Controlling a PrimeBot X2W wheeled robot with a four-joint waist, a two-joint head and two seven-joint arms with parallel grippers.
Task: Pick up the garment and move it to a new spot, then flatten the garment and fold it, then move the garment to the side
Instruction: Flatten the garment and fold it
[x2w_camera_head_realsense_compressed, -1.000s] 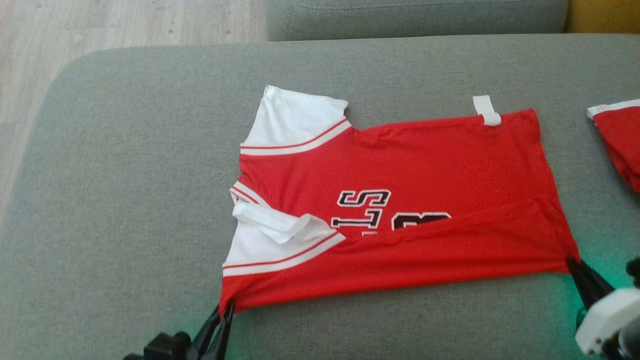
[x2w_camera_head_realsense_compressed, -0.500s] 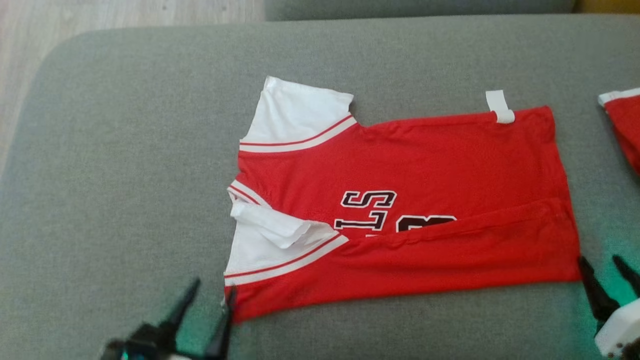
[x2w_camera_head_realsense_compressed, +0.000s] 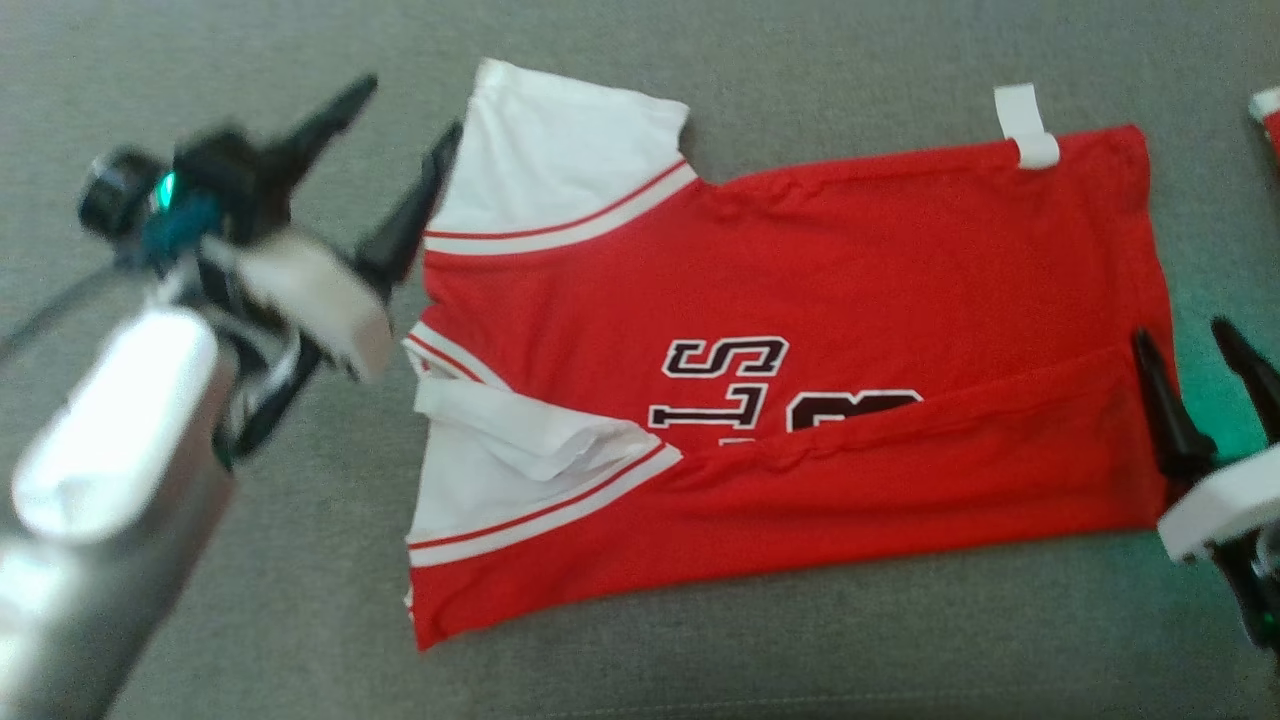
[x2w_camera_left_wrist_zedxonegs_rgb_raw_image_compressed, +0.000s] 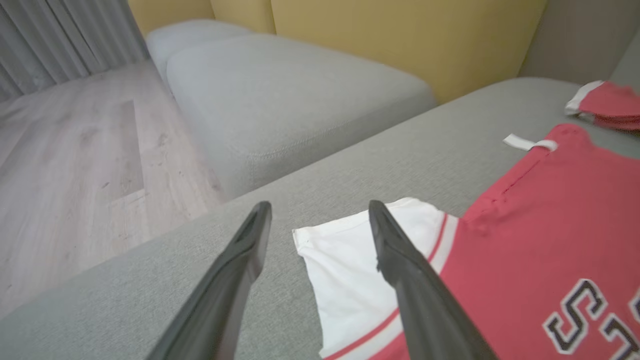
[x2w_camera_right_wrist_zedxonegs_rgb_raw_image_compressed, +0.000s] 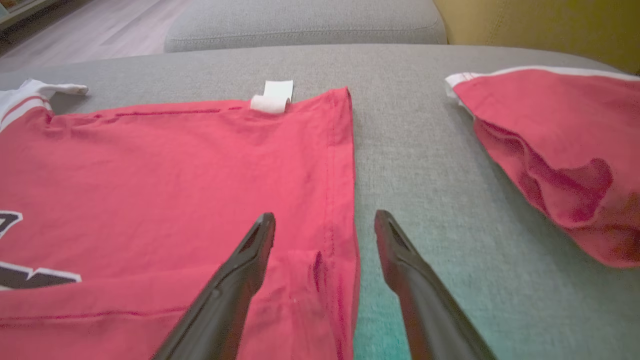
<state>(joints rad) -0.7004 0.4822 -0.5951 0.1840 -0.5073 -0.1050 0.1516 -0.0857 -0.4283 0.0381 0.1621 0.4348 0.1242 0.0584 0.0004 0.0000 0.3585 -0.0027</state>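
The red jersey with white sleeves (x2w_camera_head_realsense_compressed: 850, 260) is lying partly folded mid-frame on the grey fabric sofa cushion (x2w_camera_head_realsense_compressed: 300, 600). The left gripper (x2w_camera_head_realsense_compressed: 412, 105) is hovering at upper left beside a white sleeve (x2w_camera_head_realsense_compressed: 570, 150), jaws spread wide, holding nothing. The right gripper (x2w_camera_head_realsense_compressed: 1180, 332) is sitting at the right edge, jaws wide apart astride the hem (x2w_camera_right_wrist_zedxonegs_rgb_raw_image_compressed: 332, 165), empty.

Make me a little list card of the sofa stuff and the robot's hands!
shirt: red, white sleeves, flat on the grey sofa, near edge folded over
left gripper: open, beside the far sleeve, holding nothing
right gripper: open, at the shirt's hem, holding nothing
tag: white, sticking out of the far edge
other cloth: red, apart on the right
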